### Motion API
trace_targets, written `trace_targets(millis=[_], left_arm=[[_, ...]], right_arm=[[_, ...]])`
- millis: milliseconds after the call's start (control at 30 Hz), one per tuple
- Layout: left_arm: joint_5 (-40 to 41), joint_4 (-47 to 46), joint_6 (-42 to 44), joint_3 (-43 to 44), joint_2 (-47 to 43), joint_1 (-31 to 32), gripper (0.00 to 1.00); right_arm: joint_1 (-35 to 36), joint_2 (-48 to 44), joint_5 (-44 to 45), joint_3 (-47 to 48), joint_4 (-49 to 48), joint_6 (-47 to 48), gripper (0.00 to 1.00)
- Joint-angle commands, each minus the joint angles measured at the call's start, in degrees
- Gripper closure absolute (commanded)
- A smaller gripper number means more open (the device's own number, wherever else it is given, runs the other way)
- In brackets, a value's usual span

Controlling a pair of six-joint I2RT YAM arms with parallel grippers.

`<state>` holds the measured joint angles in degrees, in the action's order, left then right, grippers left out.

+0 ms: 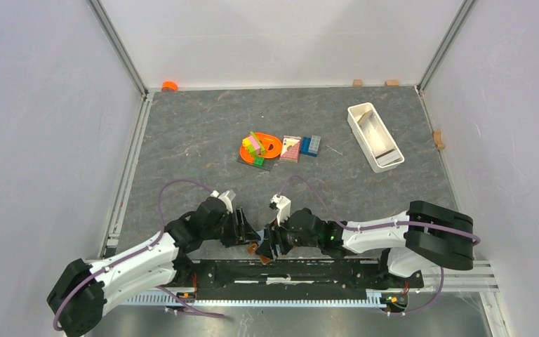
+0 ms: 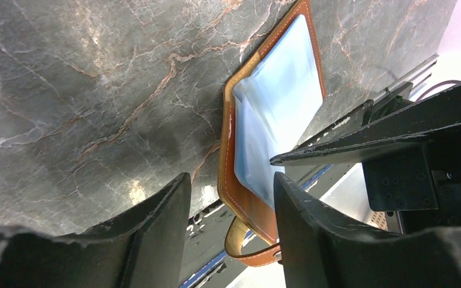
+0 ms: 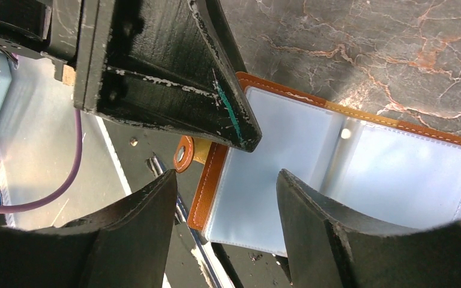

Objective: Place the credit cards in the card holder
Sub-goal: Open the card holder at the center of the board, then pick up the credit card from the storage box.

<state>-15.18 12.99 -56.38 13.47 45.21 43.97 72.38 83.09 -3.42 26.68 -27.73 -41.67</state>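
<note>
The card holder (image 3: 360, 156) lies open at the table's near edge, with a brown leather rim and pale bluish clear sleeves inside. Its strap with the snap (image 3: 183, 155) hangs over the edge. Loose credit cards show in the white tray, and I cannot tell whether a sleeve holds one. My right gripper (image 3: 227, 180) is open, its jaws astride the holder's strap-side edge. My left gripper (image 2: 231, 186) is also open, with the holder's corner (image 2: 240, 198) between its jaws. From above, both grippers (image 1: 249, 235) (image 1: 272, 242) meet over the holder (image 1: 253, 248) and hide most of it.
Mid-table stand an orange ring toy with bright bricks (image 1: 258, 147), a pink-and-white block (image 1: 290, 148) and blue bricks (image 1: 310, 145). A white tray (image 1: 375, 135) sits at the back right. The black mounting rail (image 1: 288, 270) runs just below the holder.
</note>
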Motion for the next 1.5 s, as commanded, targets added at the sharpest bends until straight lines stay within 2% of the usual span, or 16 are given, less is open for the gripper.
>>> trace_targets(millis=[0,133,233,367,467,567,667,867,1033,1133,1333,1467], left_arm=[[-2.9,-6.8,-4.0,-1.7,0.8,0.1,0.45],[-3.8,-10.8,-6.0,-3.0,1.5,0.2,0.66],[-3.6,-11.9,-5.8,-2.0,2.7,0.2,0.84],[-4.3,-12.6,-3.7,1.2,6.4,0.2,0.98],[-4.7,-11.5,-1.1,5.0,10.8,0.1,0.98],[-4.9,-6.4,3.8,11.1,15.8,0.0,0.98],[-6.0,-0.6,9.8,18.9,20.5,-0.6,0.98],[-10.5,9.3,22.5,31.4,29.1,-5.2,0.98],[-12.5,12.0,29.2,35.4,33.7,-11.3,0.98],[-11.7,15.1,32.2,37.6,34.6,-11.6,0.98],[-10.5,16.4,33.6,37.6,33.5,-11.5,0.98],[-11.7,16.4,33.6,37.9,34.1,-11.5,0.98]], right_arm=[[0.4,-0.4,0.8,1.8,-1.2,1.3,0.34],[0.3,-2.3,3.0,2.7,2.5,3.0,0.34],[-0.7,-5.5,6.7,4.5,9.3,5.7,0.33],[-6.3,-11.5,11.4,7.2,22.1,11.0,0.32],[-12.3,-16.7,16.7,9.8,31.6,16.5,0.25],[-18.3,-19.7,23.6,13.5,39.9,20.5,0.19],[-27.3,-20.3,25.3,17.6,44.0,23.5,0.18],[-44.8,-17.8,20.7,22.3,43.1,25.8,0.19],[-58.3,-14.0,15.9,21.9,39.1,25.2,0.22],[-65.1,-10.7,12.8,21.9,36.5,23.8,0.27],[-74.7,-3.0,10.3,22.7,33.1,19.5,0.38],[-77.7,-1.1,12.2,22.6,33.3,17.1,0.40]])
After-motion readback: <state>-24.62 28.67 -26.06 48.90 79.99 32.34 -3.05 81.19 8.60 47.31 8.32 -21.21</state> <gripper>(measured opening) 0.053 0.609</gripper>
